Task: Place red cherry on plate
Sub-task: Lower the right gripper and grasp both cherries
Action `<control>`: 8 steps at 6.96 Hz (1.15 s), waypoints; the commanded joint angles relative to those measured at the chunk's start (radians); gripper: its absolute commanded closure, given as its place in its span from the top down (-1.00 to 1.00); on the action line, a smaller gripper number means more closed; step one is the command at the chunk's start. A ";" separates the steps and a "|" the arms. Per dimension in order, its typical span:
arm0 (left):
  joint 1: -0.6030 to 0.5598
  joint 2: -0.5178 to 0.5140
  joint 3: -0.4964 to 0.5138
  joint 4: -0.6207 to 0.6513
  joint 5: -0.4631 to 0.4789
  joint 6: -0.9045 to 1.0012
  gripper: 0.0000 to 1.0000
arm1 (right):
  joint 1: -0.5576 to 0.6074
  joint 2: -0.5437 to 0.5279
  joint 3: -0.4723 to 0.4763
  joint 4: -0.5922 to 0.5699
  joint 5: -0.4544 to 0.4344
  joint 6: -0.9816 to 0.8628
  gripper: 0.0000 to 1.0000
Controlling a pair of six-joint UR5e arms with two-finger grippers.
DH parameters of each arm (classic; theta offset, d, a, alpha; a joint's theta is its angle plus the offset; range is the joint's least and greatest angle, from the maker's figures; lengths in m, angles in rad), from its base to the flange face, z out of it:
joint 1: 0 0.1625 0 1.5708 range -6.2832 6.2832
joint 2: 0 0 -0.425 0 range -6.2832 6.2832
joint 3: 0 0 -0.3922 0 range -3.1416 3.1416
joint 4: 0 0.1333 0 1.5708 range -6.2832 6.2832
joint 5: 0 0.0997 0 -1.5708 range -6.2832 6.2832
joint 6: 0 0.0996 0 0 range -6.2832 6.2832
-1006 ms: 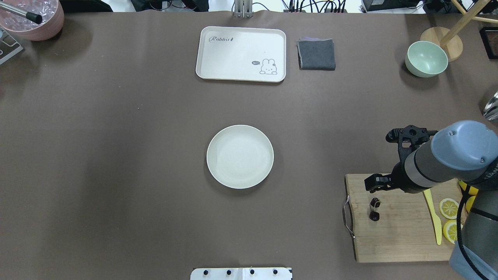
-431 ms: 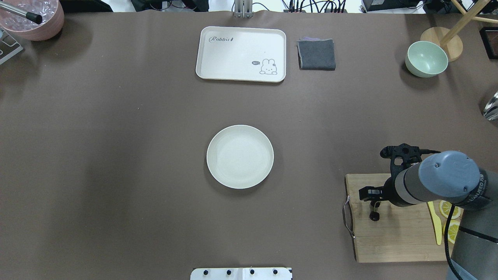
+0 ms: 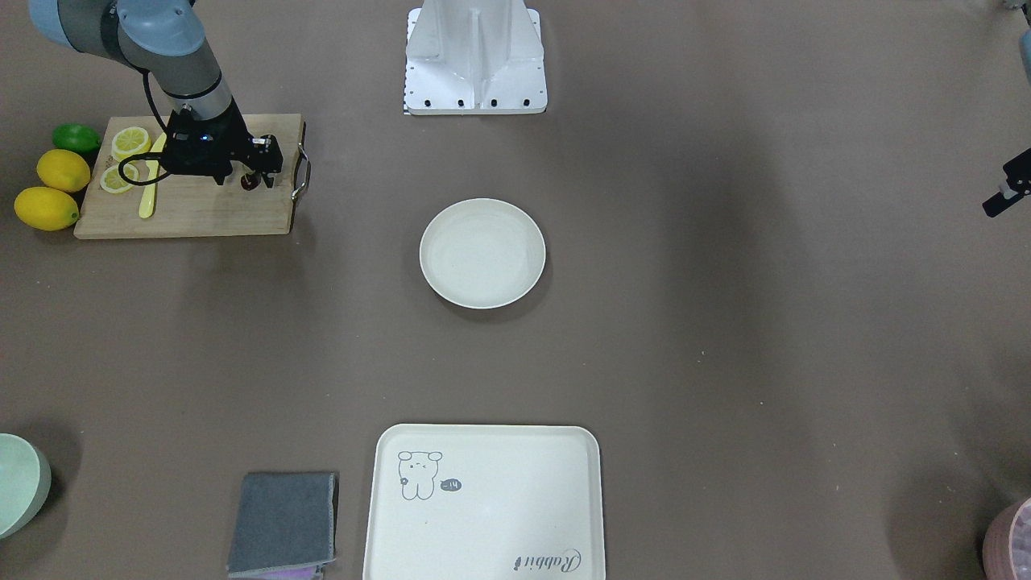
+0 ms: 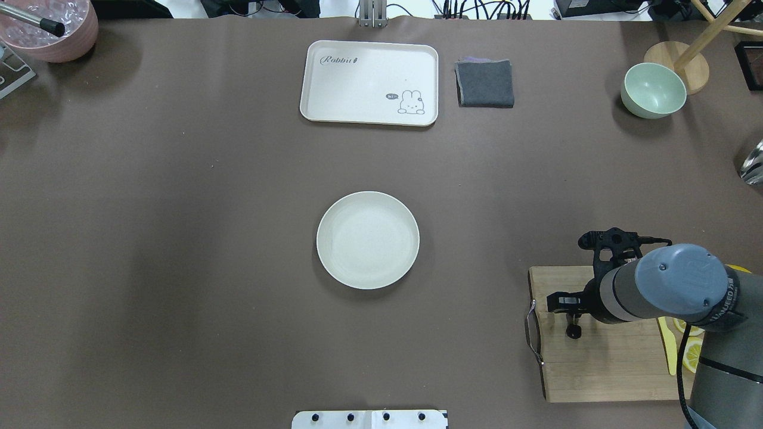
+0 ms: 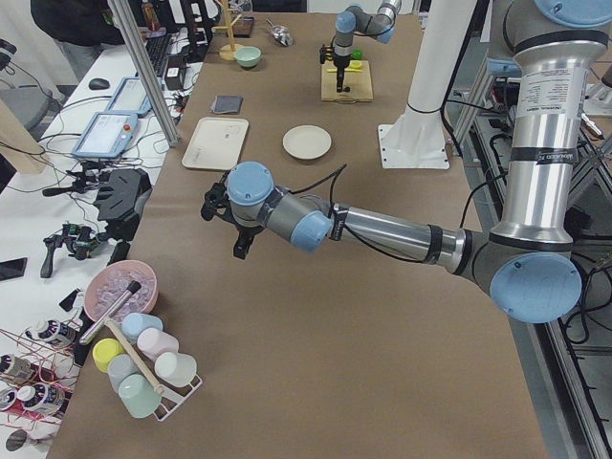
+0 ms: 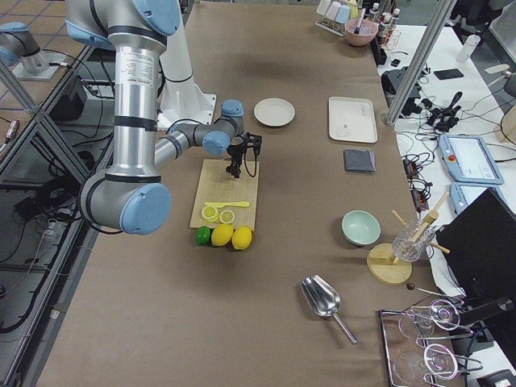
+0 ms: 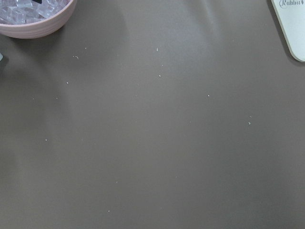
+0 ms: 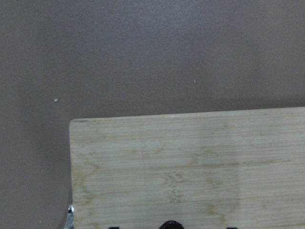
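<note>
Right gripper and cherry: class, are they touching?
Cannot tell. Overhead, the right gripper covers part of the cherry. The right wrist view shows only the cherry's top at the frame's bottom edge, so any contact is hidden.

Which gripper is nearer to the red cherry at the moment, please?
Right. The right gripper hangs just over the red cherry on the cutting board; the left gripper is far across the table, beyond the plate.

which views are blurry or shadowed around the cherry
Overhead: sharp, though the right arm covers part of the red cherry. Right wrist: soft focus, only a dark sliver at the bottom edge. Front-facing: broad soft shadow bands across the cloth.
</note>
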 commanded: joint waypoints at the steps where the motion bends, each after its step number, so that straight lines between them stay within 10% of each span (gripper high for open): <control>1: 0.000 -0.007 0.004 0.001 0.000 0.000 0.97 | -0.004 -0.017 -0.001 0.030 -0.006 0.004 -0.24; 2: 0.000 -0.016 0.007 0.006 0.000 -0.002 0.97 | -0.004 -0.020 -0.001 0.032 -0.007 0.004 -0.41; 3: 0.000 -0.020 0.004 0.015 0.000 -0.002 0.97 | -0.004 -0.020 0.001 0.032 -0.007 0.006 -0.99; 6: 0.000 -0.032 0.004 0.018 0.000 -0.003 0.97 | 0.031 -0.030 0.075 0.014 0.011 0.000 -1.00; 8: 0.000 -0.041 0.007 0.026 0.000 -0.003 0.97 | 0.266 -0.020 0.208 -0.140 0.284 -0.099 -1.00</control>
